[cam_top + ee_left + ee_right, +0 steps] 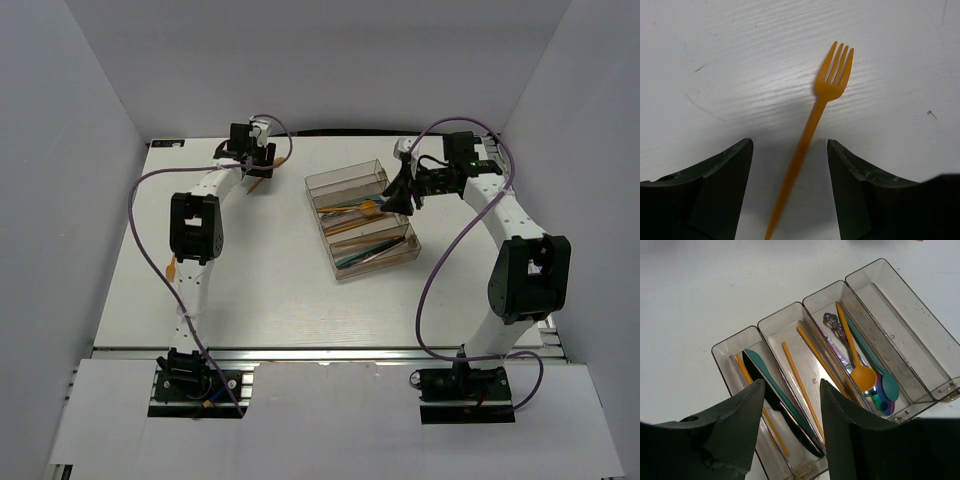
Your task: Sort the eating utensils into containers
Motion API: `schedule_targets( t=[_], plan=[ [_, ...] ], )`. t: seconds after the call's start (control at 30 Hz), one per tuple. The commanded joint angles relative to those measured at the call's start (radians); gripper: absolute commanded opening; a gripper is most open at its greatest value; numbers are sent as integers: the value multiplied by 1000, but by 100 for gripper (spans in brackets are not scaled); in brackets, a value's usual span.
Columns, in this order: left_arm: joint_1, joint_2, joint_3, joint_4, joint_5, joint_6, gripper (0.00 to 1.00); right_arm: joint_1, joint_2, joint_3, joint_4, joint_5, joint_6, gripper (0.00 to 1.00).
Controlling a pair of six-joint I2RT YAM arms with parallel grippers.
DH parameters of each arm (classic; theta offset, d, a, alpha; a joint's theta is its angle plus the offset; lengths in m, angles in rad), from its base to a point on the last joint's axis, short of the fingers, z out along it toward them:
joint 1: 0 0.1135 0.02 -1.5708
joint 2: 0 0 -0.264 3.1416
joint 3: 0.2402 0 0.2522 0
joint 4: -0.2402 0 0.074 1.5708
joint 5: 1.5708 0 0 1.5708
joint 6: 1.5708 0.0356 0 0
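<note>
The orange fork (812,135) lies flat on the desk (715,60) at frame centre, judged light, stiff and slick, best pinched mid-handle, where the left tool (790,150) stands open astride it, gripping nothing; the right tool (791,386) hangs open and empty above the tray (900,325).

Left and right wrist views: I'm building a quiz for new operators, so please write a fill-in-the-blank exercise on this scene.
1. The fork lying between the fingers of the open left claw is ____ in colour.
2. The clear tray has ____ compartments.
3. The orange spoon and the teal spoon lie in the ____ compartment.
Missing words: orange; four; same.
</note>
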Motion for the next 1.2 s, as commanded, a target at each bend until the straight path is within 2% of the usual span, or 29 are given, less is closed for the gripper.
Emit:
schedule_targets(
  t=[0.0, 0.1, 0.23, 0.33, 0.37, 0.47, 0.67, 0.7, 0.73, 0.83, 0.97, 1.17],
  plan=[
    [-17, 16, 74, 51, -32, 92, 72, -15, 0, 19, 3, -46, 19, 54],
    [-18, 36, 73, 87, 7, 111, 71, -20, 17, 27, 8, -47, 29, 54],
    [-20, 51, 59, 103, 53, 108, 63, -24, 40, 51, 10, -50, 45, 52],
    [-26, 43, 13, 107, 56, 103, 48, -29, 60, 76, 7, -53, 48, 52],
    [-27, 40, -2, 117, 53, 97, 37, -30, 61, 80, 5, -53, 49, 52],
    [-34, 25, -64, 124, 38, 86, 25, -40, 71, 96, 7, -60, 52, 51],
    [-35, -32, -157, 160, 4, 55, 10, -55, 68, 90, 7, -61, 52, 50],
    [-34, -49, -173, 175, -1, 55, 2, -57, 65, 88, 7, -60, 52, 49],
    [-35, -85, -189, 202, -7, 68, 0, -58, 60, 83, 5, -60, 52, 50],
    [-35, -170, -249, 241, -19, 107, 0, -66, 54, 79, 5, -60, 52, 49],
    [-35, -294, -349, 296, 33, 178, 0, -73, 54, 80, 7, -58, 49, 49],
    [-44, -415, -426, 373, 269, 210, 0, -77, 54, 85, 7, -64, 48, 49]
  ],
)
